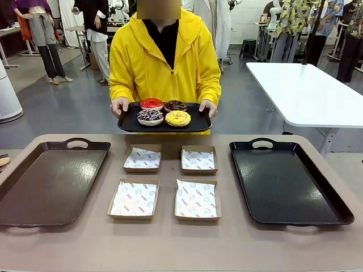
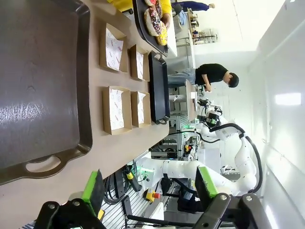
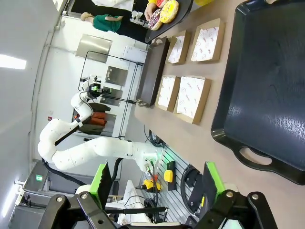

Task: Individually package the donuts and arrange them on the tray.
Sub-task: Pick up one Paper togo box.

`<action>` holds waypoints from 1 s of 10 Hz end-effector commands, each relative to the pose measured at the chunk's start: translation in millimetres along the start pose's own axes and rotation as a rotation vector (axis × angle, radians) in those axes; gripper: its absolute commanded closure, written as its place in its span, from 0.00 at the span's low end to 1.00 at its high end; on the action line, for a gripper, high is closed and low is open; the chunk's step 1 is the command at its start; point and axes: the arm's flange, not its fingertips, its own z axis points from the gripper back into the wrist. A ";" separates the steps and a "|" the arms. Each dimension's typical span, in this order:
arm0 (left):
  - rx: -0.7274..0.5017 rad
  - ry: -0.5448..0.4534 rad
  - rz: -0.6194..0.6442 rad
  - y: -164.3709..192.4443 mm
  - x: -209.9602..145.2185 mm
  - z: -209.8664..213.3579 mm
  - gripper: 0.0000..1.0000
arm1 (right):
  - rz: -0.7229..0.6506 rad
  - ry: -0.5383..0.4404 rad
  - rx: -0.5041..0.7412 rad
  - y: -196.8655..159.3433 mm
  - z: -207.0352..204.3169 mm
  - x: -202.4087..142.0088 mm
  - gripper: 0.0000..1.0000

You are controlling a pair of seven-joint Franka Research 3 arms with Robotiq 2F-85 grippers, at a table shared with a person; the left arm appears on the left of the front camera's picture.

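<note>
A person in a yellow hoodie stands at the far side of the table and holds a small black tray (image 1: 195, 120) with both hands. On it lie several donuts: red (image 1: 151, 103), chocolate with sprinkles (image 1: 175, 106), purple with white sprinkles (image 1: 150, 116) and yellow (image 1: 178, 118). The left wrist view catches the donuts (image 2: 153, 19) at its top edge, and so does the right wrist view, donuts (image 3: 162, 14). My left gripper (image 2: 149, 188) is open and holds nothing, back from the table's near edge. My right gripper (image 3: 157, 181) is open too, with nothing between its fingers.
Several shallow paper-lined cardboard boxes (image 1: 134, 199) sit open in the table's middle. A large brown tray (image 1: 51, 181) lies at the left and a large black tray (image 1: 286, 181) at the right, both bare. A white table (image 1: 306, 90) stands behind on the right.
</note>
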 end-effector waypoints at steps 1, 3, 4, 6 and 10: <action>-0.018 -0.007 -0.005 0.7 -0.8 2.0 0.00 | -0.001 -0.007 0.017 0.5 -1.0 -1.8 0.00; -0.018 -0.007 -0.005 0.7 -0.8 2.0 0.00 | -0.001 -0.007 0.017 0.5 -1.0 -1.8 0.00; -0.018 -0.007 -0.005 0.7 -0.8 2.0 0.00 | -0.001 -0.007 0.017 0.5 -1.0 -1.8 0.00; -0.018 -0.007 -0.005 0.7 -0.8 2.0 0.00 | -0.001 -0.007 0.017 0.5 -1.0 -1.8 0.00; -0.018 -0.007 -0.005 0.7 -0.8 2.0 0.00 | -0.001 -0.007 0.017 0.5 -1.0 -1.8 0.00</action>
